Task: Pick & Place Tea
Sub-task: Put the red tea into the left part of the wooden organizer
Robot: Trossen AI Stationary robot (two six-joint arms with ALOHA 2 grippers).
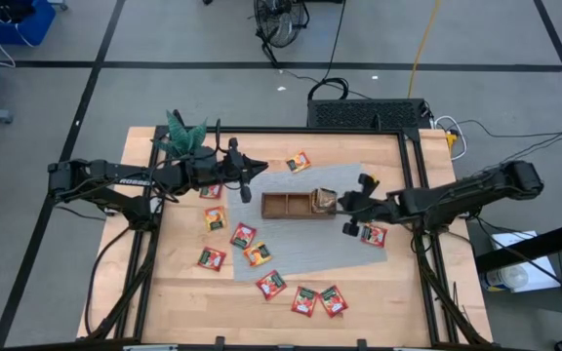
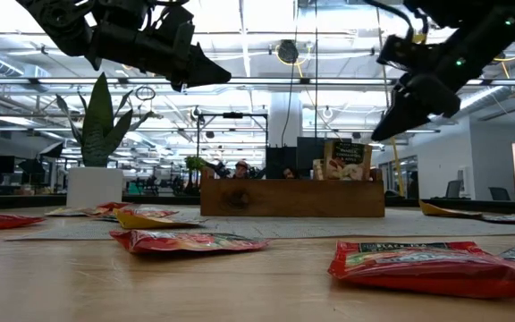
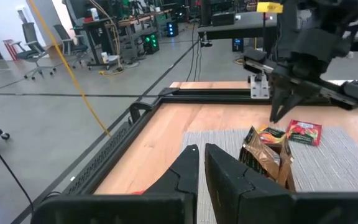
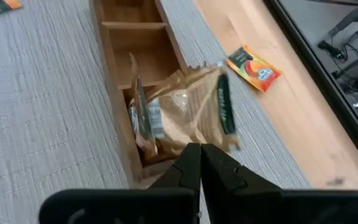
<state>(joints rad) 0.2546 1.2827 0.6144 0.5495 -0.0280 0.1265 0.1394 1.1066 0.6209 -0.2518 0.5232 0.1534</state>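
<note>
A: Black fingers pressed together, holding nothing. That is the right hand [image 1: 356, 216], up in the air just over the end of the wooden tray [image 1: 287, 205] where the tea packets [image 4: 179, 118] stand.

B: And the left hand [image 1: 247, 183]?

A: Its fingers are almost together too, with only a thin gap, and nothing between them. It hangs over the grey mat [image 1: 359, 255], near the other end of the tray.

B: Can you read any words?

A: The low view shows "BLACK TEA" on the red sachet [image 2: 436, 265] lying closest. From above, white letters show on the left arm, but I cannot read all of them.

B: Where is the rest of the tea?

A: Red sachets [image 1: 271, 284] lie flat on the mat and on the light wood bench [image 1: 183, 302], mostly on the near side. An orange sachet [image 1: 299, 162] sits alone beyond the tray.

B: What about the room?

A: Grey floor with dark lines, cables, a big open hall with lights and desks. A green plant [image 1: 182, 134] stands at a bench corner.

B: Does one view show more?

A: The right wrist view looks most closely down into the tray, at brown crinkled packets in the end compartment.
</note>
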